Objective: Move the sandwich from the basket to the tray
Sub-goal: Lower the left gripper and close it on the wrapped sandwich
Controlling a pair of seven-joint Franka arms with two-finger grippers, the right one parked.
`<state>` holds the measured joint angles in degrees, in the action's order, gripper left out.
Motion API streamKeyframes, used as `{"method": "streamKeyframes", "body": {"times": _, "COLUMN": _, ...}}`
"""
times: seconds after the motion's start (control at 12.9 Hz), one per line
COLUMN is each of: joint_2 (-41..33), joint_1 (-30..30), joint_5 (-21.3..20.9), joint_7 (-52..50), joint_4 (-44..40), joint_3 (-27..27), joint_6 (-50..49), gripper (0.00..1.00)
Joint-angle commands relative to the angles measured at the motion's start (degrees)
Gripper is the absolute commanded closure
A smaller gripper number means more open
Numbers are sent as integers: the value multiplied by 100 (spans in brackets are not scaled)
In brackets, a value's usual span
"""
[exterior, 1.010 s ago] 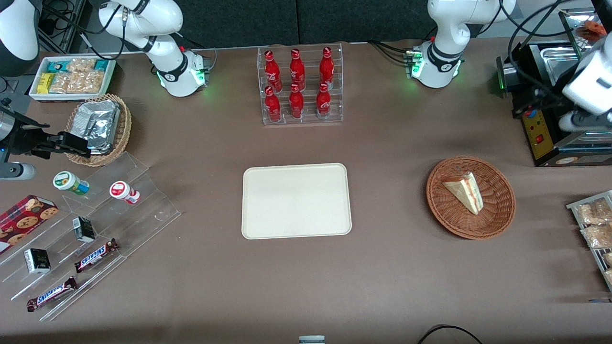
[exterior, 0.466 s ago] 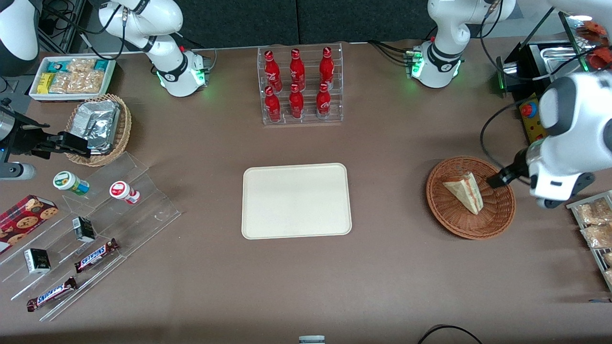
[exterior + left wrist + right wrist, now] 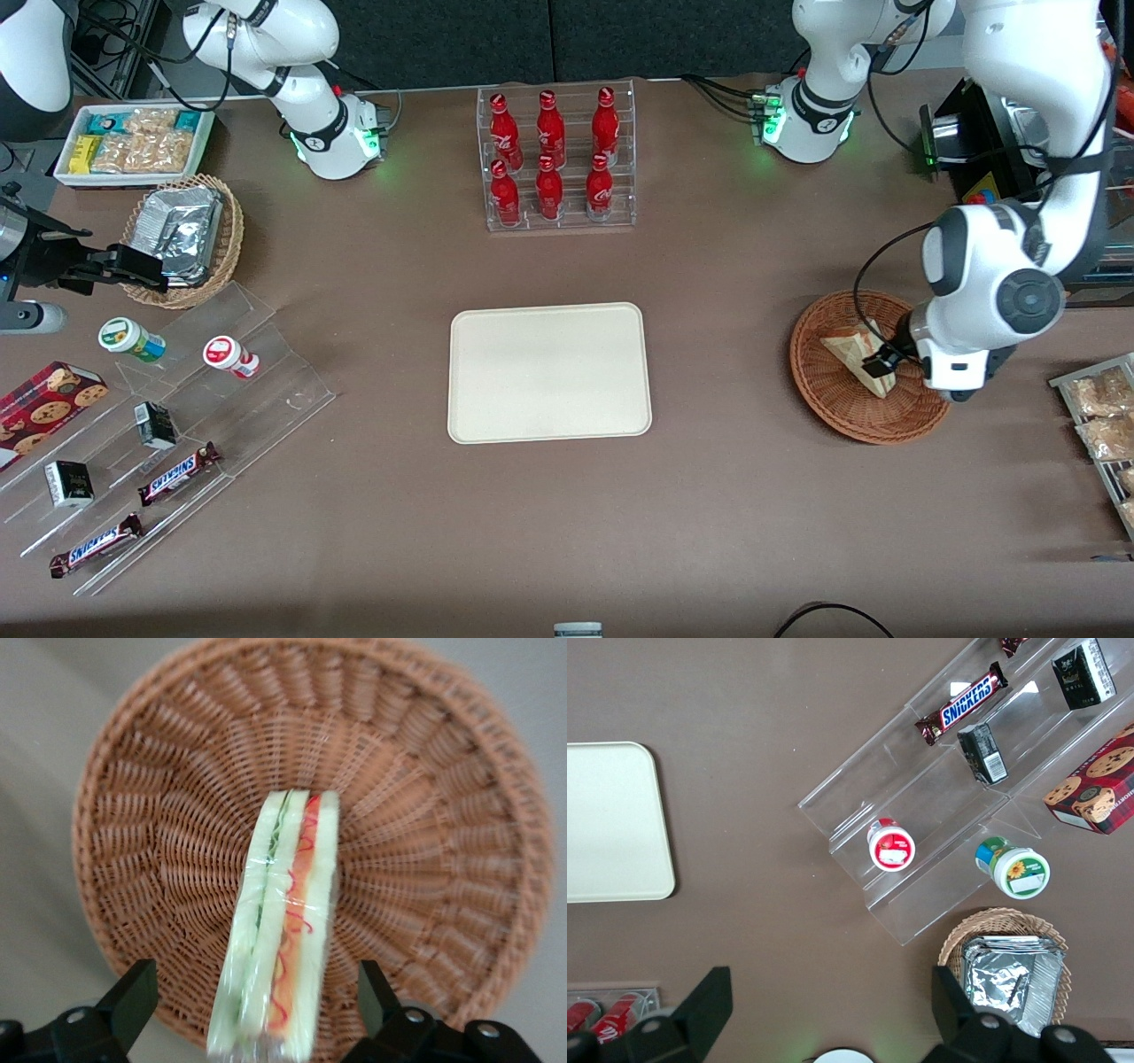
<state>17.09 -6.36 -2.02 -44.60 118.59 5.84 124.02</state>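
The gripper hangs above the basket, fingers spread apart on either side of the sandwich without touching it. The sandwich stands on edge in the basket. The tray lies well apart, toward the table's middle.

sandwich end nearest the gripper cut off by the wrist view's edge, basket partly hidden by the arm
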Motion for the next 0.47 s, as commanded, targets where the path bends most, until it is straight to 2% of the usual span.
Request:
{"method": "streamKeyframes", "body": {"times": 0.0, "joint_2": 276, "joint_1": 3, "joint_5": 35, "joint_7": -110, "joint_4": 68, "joint_3": -4, "joint_6": 271, "gripper": 0}}
{"method": "streamKeyframes", "body": {"times": 0.16, "joint_2": 522, "joint_1": -6, "joint_5": 35, "joint_7": -110, "joint_4": 173, "joint_3": -4, "joint_6": 639, "gripper": 3}}
{"method": "streamKeyframes", "body": {"times": 0.31, "joint_2": 628, "joint_1": 3, "joint_5": 35, "joint_7": -110, "joint_4": 270, "joint_3": -4, "joint_6": 887, "gripper": 85}}
{"method": "streamKeyframes", "body": {"times": 0.39, "joint_2": 541, "joint_1": 3, "joint_5": 35, "joint_7": -119, "joint_4": 253, "joint_3": 4, "joint_6": 800, "gripper": 100}}
